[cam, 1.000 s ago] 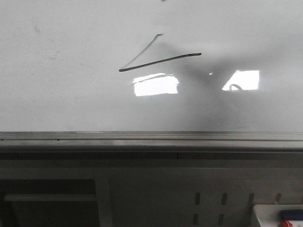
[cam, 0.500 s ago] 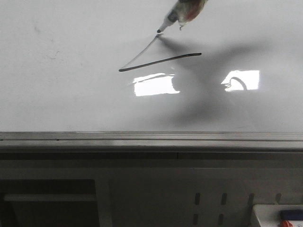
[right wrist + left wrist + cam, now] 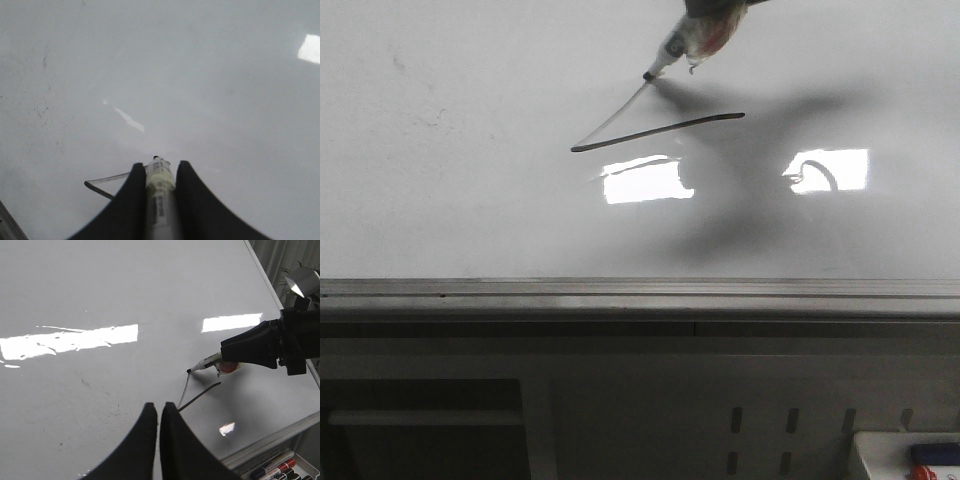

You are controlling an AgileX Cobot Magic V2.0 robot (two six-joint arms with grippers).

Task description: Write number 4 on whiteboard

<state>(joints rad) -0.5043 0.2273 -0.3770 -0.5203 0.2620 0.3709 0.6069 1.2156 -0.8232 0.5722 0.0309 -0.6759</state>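
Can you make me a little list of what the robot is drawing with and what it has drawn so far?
surface: whiteboard, glossy white, grey rail along its near edge
tool: marker, tip at the top of the slanted stroke
holder: right gripper, fingers shut on the marker
other arm: left gripper, fingers together, holding nothing
drawn so far: number 4, only a slanted stroke and a crossbar
missing: the tall vertical line
spare pens: tray of markers beside the board
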